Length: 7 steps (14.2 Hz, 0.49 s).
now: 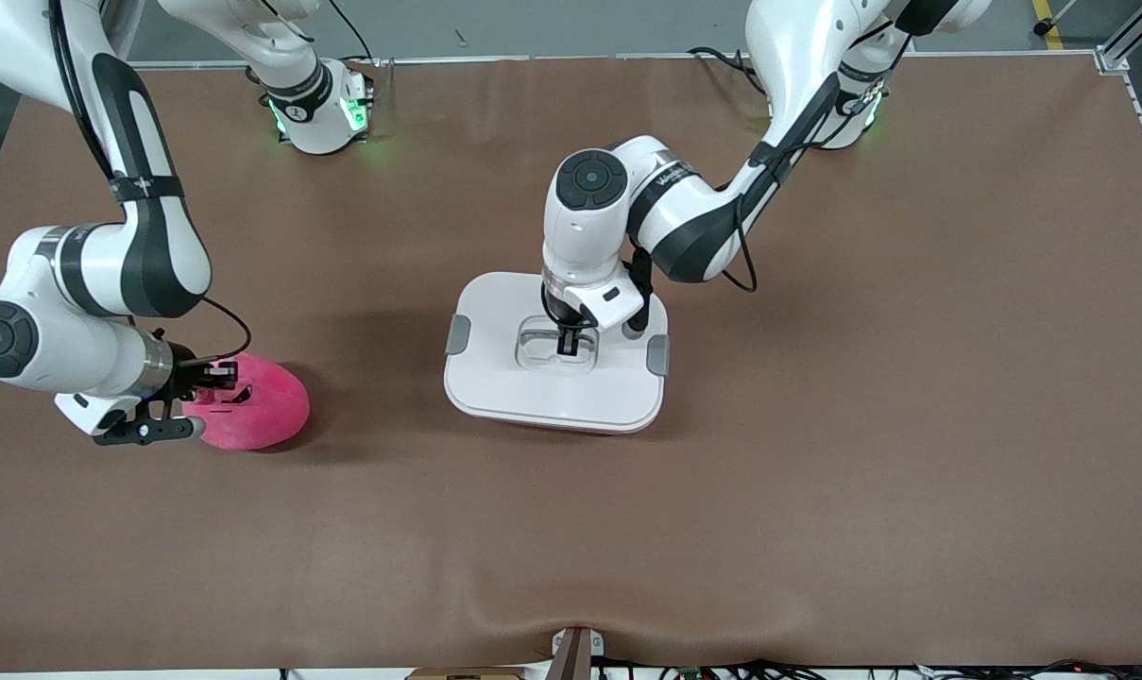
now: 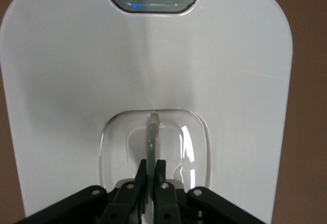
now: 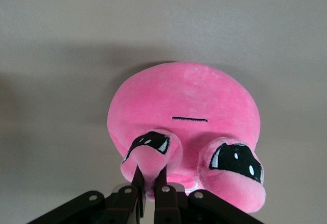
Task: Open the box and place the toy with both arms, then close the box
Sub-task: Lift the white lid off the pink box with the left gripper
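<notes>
The box [image 1: 495, 378] stands mid-table with its white lid [image 2: 76, 81] on and a grey clip [image 1: 457, 334] at each end. My left gripper [image 1: 567, 344] reaches down into the lid's recessed centre and is shut on the clear handle [image 2: 152, 137]. The toy [image 1: 264, 401], a round pink plush blob, lies on the table toward the right arm's end. My right gripper [image 1: 223, 376] is low beside it, closing on one of its bulging eyes [image 3: 150, 155]; the second eye [image 3: 236, 165] is free.
The brown table mat [image 1: 816, 453] spreads wide around both objects. The arm bases [image 1: 320, 113] stand along the edge farthest from the front camera. A small mount [image 1: 575, 652] sits at the nearest table edge.
</notes>
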{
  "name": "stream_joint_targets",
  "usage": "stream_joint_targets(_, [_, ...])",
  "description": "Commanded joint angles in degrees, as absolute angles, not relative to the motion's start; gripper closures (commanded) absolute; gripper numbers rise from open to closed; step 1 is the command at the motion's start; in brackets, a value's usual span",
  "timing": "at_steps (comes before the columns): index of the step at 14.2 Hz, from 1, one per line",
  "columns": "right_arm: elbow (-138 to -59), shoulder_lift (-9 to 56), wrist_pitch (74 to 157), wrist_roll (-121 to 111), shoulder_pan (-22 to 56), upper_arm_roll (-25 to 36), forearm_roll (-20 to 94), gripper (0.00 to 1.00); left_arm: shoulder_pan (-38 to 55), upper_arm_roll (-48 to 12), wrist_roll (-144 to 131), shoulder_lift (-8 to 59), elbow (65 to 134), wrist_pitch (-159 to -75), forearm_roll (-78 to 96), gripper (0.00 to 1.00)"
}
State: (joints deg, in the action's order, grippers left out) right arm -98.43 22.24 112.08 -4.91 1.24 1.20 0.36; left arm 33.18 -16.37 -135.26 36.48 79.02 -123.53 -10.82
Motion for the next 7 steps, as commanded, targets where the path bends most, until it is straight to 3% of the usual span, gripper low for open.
stream_joint_targets(1, [-95.99,21.97,111.53,-4.92,1.67,0.79,0.71,1.00,33.31,-16.00,-136.41,33.23,78.93,-120.60,-8.97,1.00])
stream_joint_targets(7, [-83.69,21.62,98.19,-10.55,5.00,0.79,-1.40,1.00,29.45,-16.17,-127.91,26.12,79.10,-112.07,-8.79,1.00])
